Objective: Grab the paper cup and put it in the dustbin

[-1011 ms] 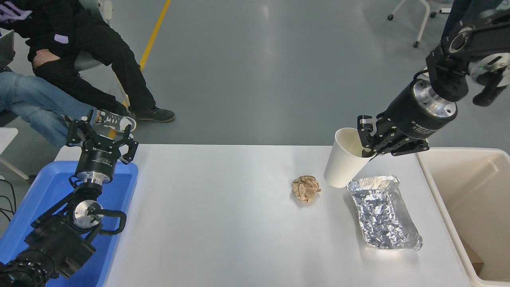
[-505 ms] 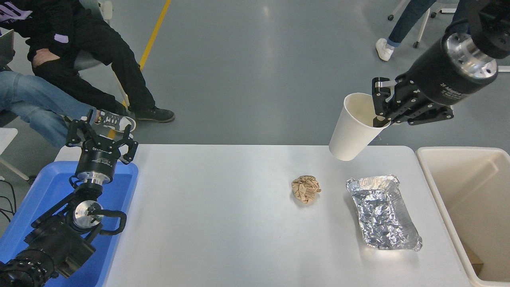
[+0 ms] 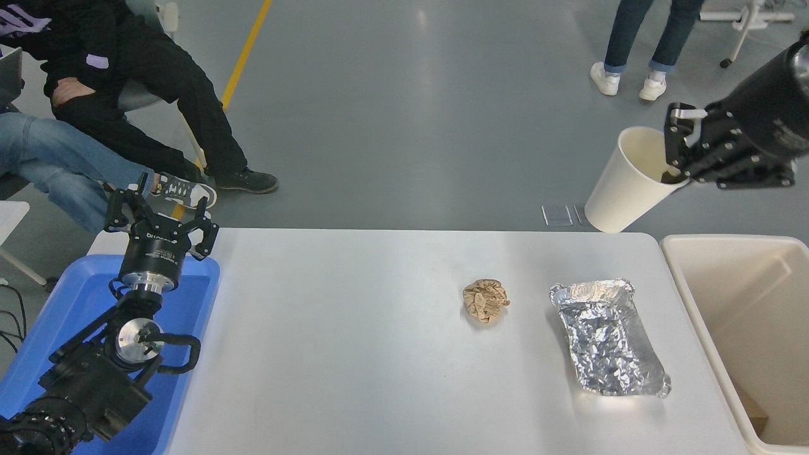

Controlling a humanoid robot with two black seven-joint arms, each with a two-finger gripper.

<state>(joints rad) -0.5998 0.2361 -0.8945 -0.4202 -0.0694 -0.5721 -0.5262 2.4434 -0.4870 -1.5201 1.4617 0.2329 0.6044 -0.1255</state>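
At the upper right of the frame the right gripper (image 3: 671, 146), jaws pinched on the rim, holds the paper cup (image 3: 626, 182) tilted above the counter's (image 3: 354, 328) far edge, so carrying is underway; next comes shifting right over the dustbin (image 3: 746, 316) before release.

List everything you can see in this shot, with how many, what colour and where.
paper cup: one, white, cream inside, held tilted in the air past the table's far right corner
dustbin: one, beige, at the table's right end
foil tray: one, silver, crinkled, on the table near its right end
paper ball: one, brown, crumpled, on the table left of the tray
tub: one, blue, at the table's left end
table: one, white
people: two seated at far left, one standing at far right, only legs showing
left gripper: black, open, parked over the tub
right gripper: black, pinching the cup's rim
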